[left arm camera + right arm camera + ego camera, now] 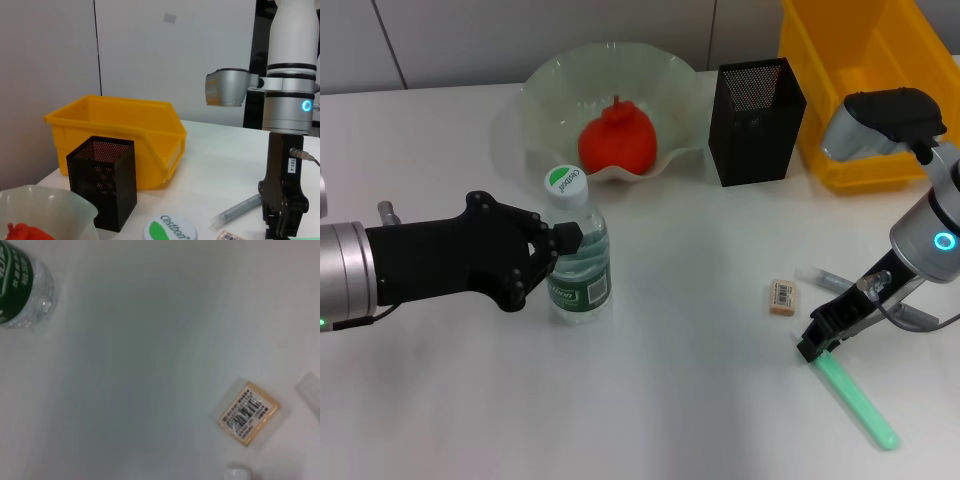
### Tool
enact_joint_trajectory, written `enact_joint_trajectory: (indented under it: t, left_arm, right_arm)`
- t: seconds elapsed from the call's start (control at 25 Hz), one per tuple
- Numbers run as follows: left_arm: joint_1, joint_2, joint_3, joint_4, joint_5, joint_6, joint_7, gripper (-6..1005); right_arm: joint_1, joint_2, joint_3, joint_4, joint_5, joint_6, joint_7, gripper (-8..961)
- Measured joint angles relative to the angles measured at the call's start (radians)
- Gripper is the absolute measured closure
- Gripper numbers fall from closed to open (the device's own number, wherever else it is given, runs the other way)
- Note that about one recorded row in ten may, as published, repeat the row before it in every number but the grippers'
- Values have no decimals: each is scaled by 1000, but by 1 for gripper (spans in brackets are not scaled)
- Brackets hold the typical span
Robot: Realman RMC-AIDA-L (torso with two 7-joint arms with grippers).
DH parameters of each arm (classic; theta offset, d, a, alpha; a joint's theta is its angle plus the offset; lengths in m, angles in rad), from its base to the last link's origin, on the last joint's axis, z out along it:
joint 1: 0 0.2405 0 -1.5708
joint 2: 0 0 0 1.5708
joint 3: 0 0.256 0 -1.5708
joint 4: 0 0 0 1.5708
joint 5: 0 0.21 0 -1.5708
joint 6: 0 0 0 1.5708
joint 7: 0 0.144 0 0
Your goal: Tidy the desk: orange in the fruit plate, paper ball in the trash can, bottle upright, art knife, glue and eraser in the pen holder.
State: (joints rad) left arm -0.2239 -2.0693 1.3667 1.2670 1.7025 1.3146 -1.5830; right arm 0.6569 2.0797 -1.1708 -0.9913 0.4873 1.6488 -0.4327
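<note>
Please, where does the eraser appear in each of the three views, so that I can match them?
Head view: the eraser lies flat on the table, right of centre, near the right gripper.
Left wrist view: only a sliver of it shows at the bottom edge.
Right wrist view: lower right, label up.
Shared landmark: the bottle, of which the left wrist view shows only the cap.
</note>
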Motion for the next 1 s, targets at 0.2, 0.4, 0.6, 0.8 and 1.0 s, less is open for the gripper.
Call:
enact_joint_trajectory:
  t: [0.2,0.4,0.6,0.8,1.0]
  left_arm:
    - [-1,0,0,0,0,0,0,988]
    - [-1,0,-1,0,0,0,0,988]
    - [0,0,-3,0,0,0,1,988]
    - [1,0,-3,0,0,0,1,987]
    - [3,0,-9,-1,0,0,2,987]
  right_arm:
    - [0,0,-15,0,0,0,0,707]
    - [-2,0,-23,-3,4,2,-3,761]
    - [-8,1,-23,-11,12,6,-13,762]
    - [-20,3,-25,-53,27,14,-19,763]
    - [-38,3,-22,-118,49,27,-22,763]
